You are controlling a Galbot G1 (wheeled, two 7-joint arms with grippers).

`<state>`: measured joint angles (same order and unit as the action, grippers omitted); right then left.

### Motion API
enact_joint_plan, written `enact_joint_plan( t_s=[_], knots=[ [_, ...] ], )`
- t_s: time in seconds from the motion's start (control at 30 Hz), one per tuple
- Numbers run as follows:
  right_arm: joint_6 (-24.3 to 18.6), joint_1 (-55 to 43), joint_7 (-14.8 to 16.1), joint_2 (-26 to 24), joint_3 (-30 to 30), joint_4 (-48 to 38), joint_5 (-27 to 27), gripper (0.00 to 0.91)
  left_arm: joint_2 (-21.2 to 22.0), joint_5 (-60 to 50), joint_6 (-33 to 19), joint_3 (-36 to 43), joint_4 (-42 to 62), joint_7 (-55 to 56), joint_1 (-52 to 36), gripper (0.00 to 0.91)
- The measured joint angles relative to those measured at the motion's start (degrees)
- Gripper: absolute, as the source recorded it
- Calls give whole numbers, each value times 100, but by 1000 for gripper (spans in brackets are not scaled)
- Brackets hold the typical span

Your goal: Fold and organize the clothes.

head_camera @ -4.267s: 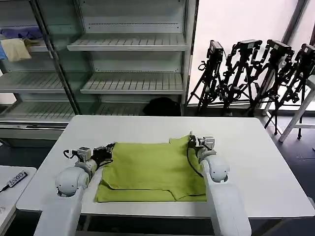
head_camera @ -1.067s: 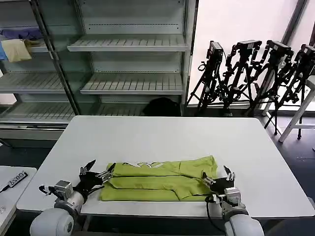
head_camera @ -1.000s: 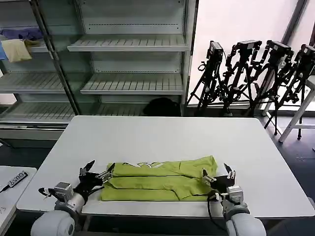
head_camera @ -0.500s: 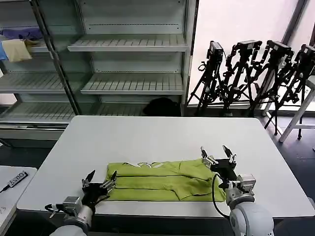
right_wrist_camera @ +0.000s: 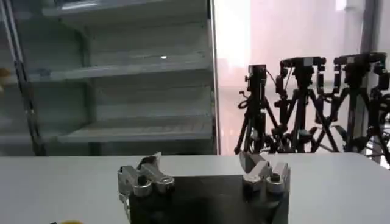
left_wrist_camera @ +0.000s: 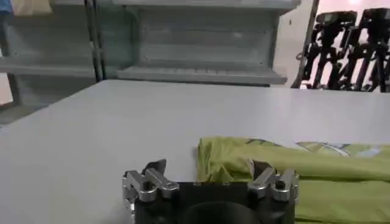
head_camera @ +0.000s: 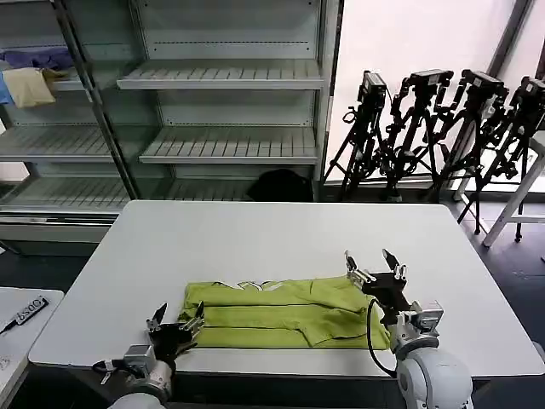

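1. We note the T-shirt now lies as a long narrow band near the table's front edge; seconds ago it lay wider and flatter.
2. We see the left gripper, fingers spread and empty, drawn back from the shirt's left end.
3. We see the right gripper, fingers spread and empty, lifted above the shirt's right end.
4. We judge one fold done and the cross folds pending.

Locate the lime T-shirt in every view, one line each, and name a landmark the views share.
Head view: the T-shirt lies folded in a long band on the table's near part, between the two pincers.
Left wrist view: T-shirt, just beyond the open left pincer.
Right wrist view: not identifiable.
Shared landmark: the tripods.
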<state>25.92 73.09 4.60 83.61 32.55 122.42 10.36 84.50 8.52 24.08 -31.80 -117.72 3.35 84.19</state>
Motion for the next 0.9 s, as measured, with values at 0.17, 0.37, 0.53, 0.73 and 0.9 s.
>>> enact_joint_plan(
  t_s=[0.17,0.37,0.53,0.73,0.9],
  knots=[
    [-39,26,11,-1,-1,-35,1,907,42,-15,-23,29,101,44,-18,846],
    [-59,30,44,-14,16,-48,-5,907,90,32,-48,69,201,90,-56,836],
    [-72,30,58,-23,28,-75,-23,907,85,207,-106,45,179,58,5,836],
    [-77,28,84,-1,-5,-97,-69,907,107,575,-137,-20,148,79,19,836],
    [-95,56,117,-14,1,-109,-103,907,164,811,-201,-10,174,158,-16,836]
  ],
)
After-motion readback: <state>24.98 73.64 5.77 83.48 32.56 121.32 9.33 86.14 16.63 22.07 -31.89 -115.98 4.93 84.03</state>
